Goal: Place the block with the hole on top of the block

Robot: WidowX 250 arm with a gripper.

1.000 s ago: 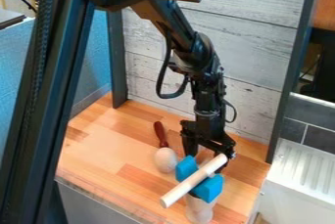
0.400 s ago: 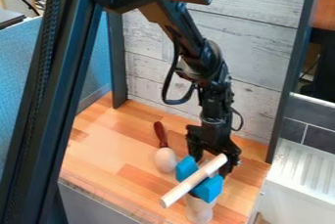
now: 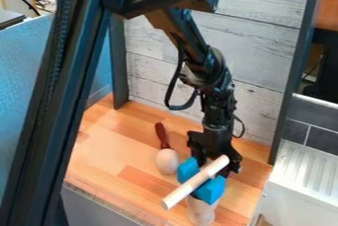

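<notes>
"Blue block (image 3: 210, 191), where is it?"

"Near the front edge of the counter (image 3: 105, 156), up on a pale wooden piece (image 3: 200, 213). It shows on both sides of a pale rod (image 3: 191, 185) that crosses it at a slant."

"Can you make out its hole?"

"No, I can't tell where the hole is. The rod hides the middle, so I can't say either whether the two blue parts join beneath it."

"And the end effector (image 3: 214, 164)?"

"Just behind the blue block and the rod, pointing down. Its fingers stand apart, one behind the block's far part, the other past the rod's upper end. Their lower ends are partly hidden, and I can't tell whether either touches anything."

"The arm (image 3: 204, 64)?"

"It comes in from the top edge and slants down to the end effector, with a black cable (image 3: 173, 89) looping out at its side."

"What else is on the counter?"

"A maraca (image 3: 167, 161), lying near the block, its dark red handle (image 3: 161, 135) toward the plank wall (image 3: 254, 57)."

"And round about?"

"A dark frame bar (image 3: 59, 96) runs down the view's left side, in front of a blue panel (image 3: 20, 67). At the right, beyond the counter, is a white ridged surface (image 3: 307, 170)."
</notes>
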